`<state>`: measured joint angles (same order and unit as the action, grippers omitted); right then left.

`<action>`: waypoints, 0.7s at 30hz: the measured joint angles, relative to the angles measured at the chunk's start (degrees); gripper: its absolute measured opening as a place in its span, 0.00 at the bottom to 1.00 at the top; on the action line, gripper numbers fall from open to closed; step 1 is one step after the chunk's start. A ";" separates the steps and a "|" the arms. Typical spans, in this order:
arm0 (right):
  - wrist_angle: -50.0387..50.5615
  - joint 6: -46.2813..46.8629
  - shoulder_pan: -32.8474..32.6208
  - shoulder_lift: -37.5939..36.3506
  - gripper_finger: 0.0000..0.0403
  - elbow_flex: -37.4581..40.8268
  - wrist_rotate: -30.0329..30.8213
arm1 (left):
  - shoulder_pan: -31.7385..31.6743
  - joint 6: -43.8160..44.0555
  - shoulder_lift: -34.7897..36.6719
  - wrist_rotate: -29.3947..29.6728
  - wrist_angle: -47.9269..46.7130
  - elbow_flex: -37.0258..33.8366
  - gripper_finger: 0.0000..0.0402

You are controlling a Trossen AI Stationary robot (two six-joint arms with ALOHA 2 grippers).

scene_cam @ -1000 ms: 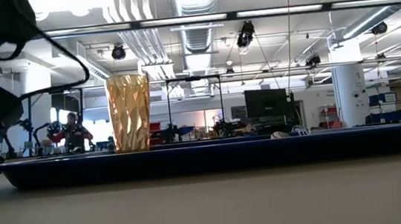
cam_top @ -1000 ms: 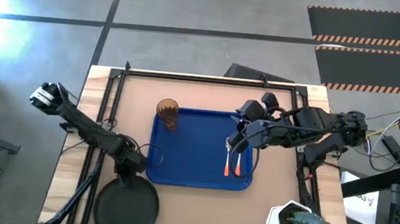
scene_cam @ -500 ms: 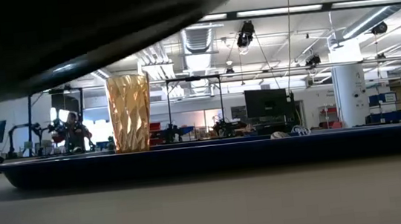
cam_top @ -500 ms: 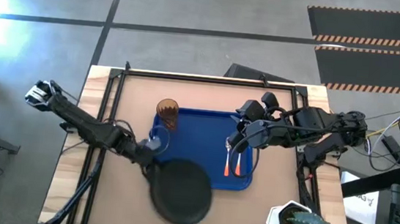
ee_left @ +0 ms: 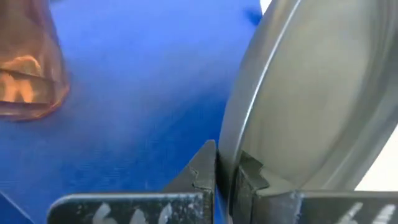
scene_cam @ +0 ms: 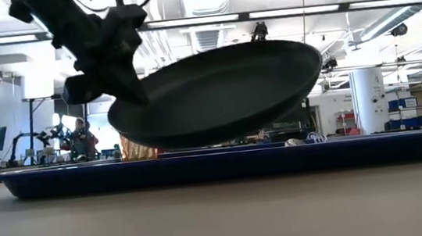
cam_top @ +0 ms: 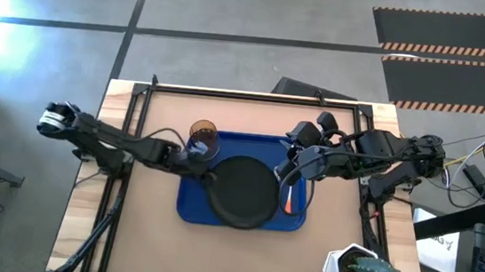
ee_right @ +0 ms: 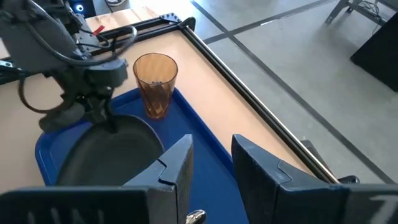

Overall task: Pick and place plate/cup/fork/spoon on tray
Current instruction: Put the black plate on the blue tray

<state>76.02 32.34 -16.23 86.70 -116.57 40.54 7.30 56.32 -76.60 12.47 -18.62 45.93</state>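
My left gripper (cam_top: pixel 206 175) is shut on the black plate (cam_top: pixel 241 192) and holds it over the middle of the blue tray (cam_top: pixel 189 209). In the low view the plate (scene_cam: pixel 216 94) hangs tilted above the tray (scene_cam: pixel 216 166). The amber cup (cam_top: pixel 203 138) stands upright in the tray's far left corner. The fork's orange handle (cam_top: pixel 289 203) lies in the tray beside the plate's right edge. The spoon is mostly hidden by the plate. My right gripper (cam_top: pixel 288 172) is open and empty above the tray's right part. My left gripper pinches the plate's raised rim (ee_left: pixel 227 155) on its left side between its two fingers (ee_left: pixel 204 175), one on each face of the rim. The fingers come from the table's left, slanting down. The plate is lifted clear of the tray and tilted, with its free right side higher.
A white hexagonal plant pot (cam_top: pixel 354 270) stands at the table's near right corner. A black frame (cam_top: pixel 229 93) runs along the far edge and down both sides. Bare tabletop lies in front of the tray.
My left gripper has carried the plate up off the table's near left area, then right and toward the far edge. The plate now hangs tilted over the tray's middle. It covers the spoon, which showed before. My right arm has kept still.
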 joint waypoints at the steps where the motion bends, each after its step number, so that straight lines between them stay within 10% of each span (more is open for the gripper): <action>1: 0.00 0.00 0.00 0.00 0.25 0.00 -0.01 | -0.38 -0.35 -0.60 -0.45 0.05 0.00 0.00; 21: 0.20 -1.59 0.00 0.00 0.25 -0.02 -0.18 | -5.11 -1.82 -6.97 -4.09 0.11 0.19 0.00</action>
<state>76.23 30.75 -16.23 86.70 -116.60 40.36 2.20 54.50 -83.57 8.37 -18.51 46.12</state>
